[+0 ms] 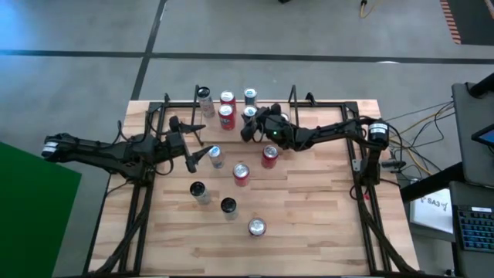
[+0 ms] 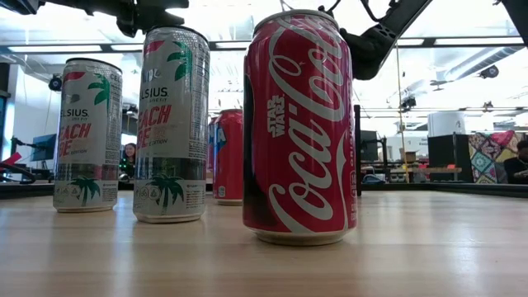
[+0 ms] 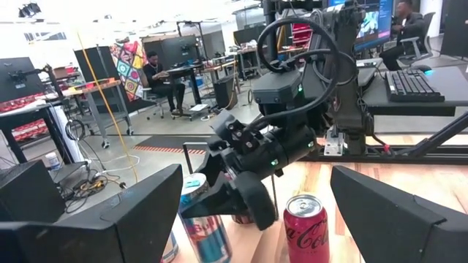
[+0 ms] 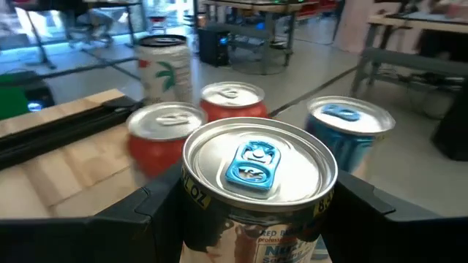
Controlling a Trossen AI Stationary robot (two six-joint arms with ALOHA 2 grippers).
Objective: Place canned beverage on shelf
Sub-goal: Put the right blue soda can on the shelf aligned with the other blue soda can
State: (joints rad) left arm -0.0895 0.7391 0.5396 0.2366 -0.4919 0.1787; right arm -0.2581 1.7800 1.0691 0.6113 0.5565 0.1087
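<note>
The right end effector [image 4: 252, 219] pinches a blue-tabbed can [image 4: 257, 191] at the shelf [image 1: 231, 104], beside cans already there. Next, I judge, it must set down and release; the left end effector [image 1: 199, 153] waits spread over the worktop [image 1: 309, 216].

You can read "Coca-Cola" and "STAR WARS" on the nearest red aluminium can [image 2: 299, 128]; "CELSIUS" and "PEACH" on the tall white slim can [image 2: 87, 134].

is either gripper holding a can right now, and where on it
The right gripper holds a silver can with a blue pull tab by its upper sides, just below the rim. The left gripper holds nothing.
</note>
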